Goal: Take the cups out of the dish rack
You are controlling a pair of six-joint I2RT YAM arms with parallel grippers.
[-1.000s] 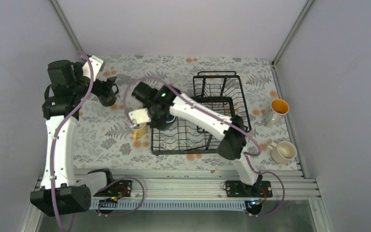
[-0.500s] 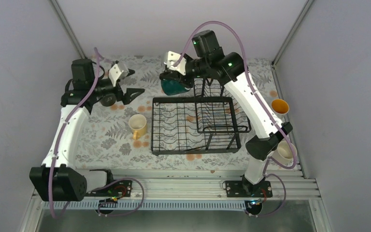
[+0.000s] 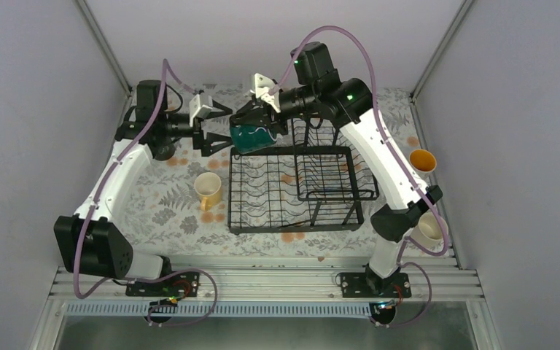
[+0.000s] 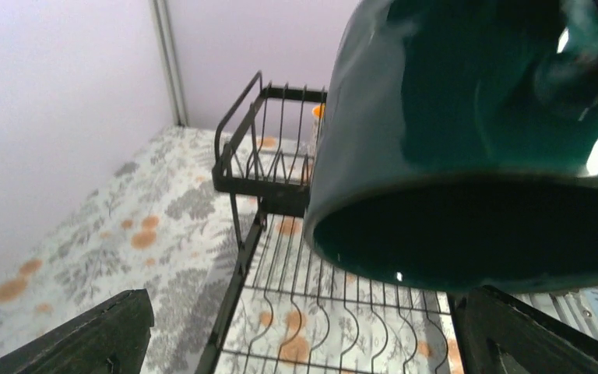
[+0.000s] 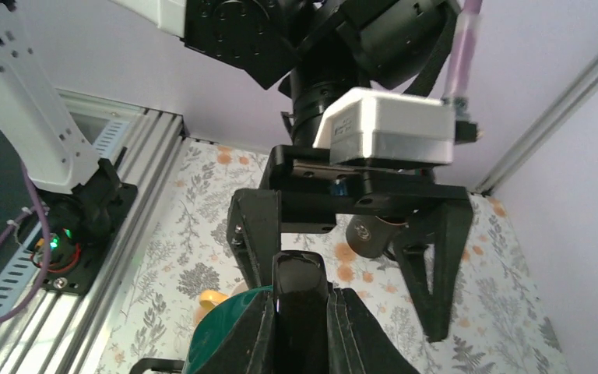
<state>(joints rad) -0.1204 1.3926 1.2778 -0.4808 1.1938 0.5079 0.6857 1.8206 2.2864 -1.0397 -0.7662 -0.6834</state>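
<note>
My right gripper (image 3: 261, 119) is shut on the dark teal-green mug (image 3: 251, 136) and holds it in the air over the far left corner of the black wire dish rack (image 3: 297, 213). My left gripper (image 3: 217, 129) is open and faces the mug from the left, its fingers still short of it and not touching. In the left wrist view the mug (image 4: 475, 132) fills the upper right above the open fingers (image 4: 86, 335). In the right wrist view my fingers (image 5: 302, 304) clamp the mug's handle. No mug shows in the rack.
The black mug (image 3: 162, 150) stands behind my left arm. The pale yellow mug (image 3: 208, 189) stands left of the rack. The tall white mug with orange inside (image 3: 421, 165) and the cream-white mug (image 3: 432, 228) stand to the right of the rack.
My right arm lifted the teal mug out of the rack and carried it to the far left corner. My left gripper left the black mug and swung right up to the teal mug.
</note>
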